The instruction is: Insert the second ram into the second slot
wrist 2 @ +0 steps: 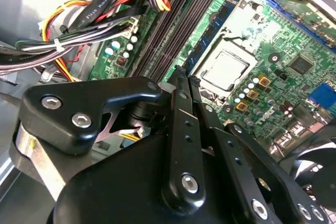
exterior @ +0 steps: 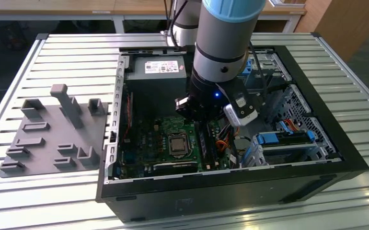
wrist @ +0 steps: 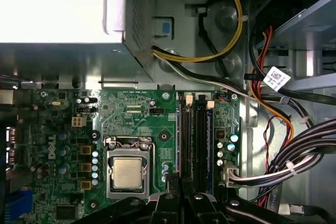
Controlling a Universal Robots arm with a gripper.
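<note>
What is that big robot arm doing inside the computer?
The robot arm reaches down into an open computer case lying on a table. Its pincer hangs just above the green motherboard, close to one end of the long dark memory slots next to the silver processor. It is lined up with those slots. Whether it holds anything, I cannot tell.

Glossy black metal gripper (wrist 2: 181, 85), matt grey plastic holder (exterior: 53, 132), ribbed metal table (exterior: 18, 62)
</note>
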